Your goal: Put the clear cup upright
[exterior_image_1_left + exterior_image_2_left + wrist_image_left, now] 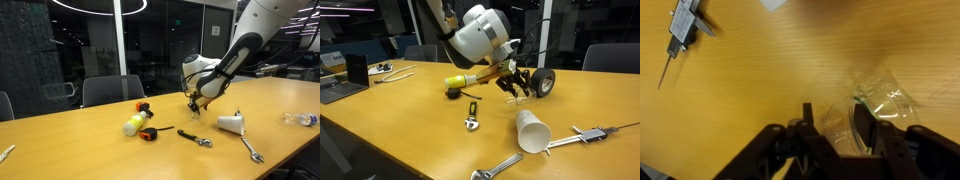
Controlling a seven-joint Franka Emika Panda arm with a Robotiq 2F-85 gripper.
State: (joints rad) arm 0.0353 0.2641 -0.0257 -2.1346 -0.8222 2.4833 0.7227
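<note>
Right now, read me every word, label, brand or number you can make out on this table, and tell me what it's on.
No text can be read in any view.
On the yellow bottle, any label is too small and blurred to read.
On the white cup, no print shows.
On the clear cup, no marking shows.

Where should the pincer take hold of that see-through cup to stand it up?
Probably across its side wall, coming down from above. In the wrist view the clear cup seems to lie tipped over on the table, at the open pincer's fingertips, so its rounded sides look free to pinch.
</note>
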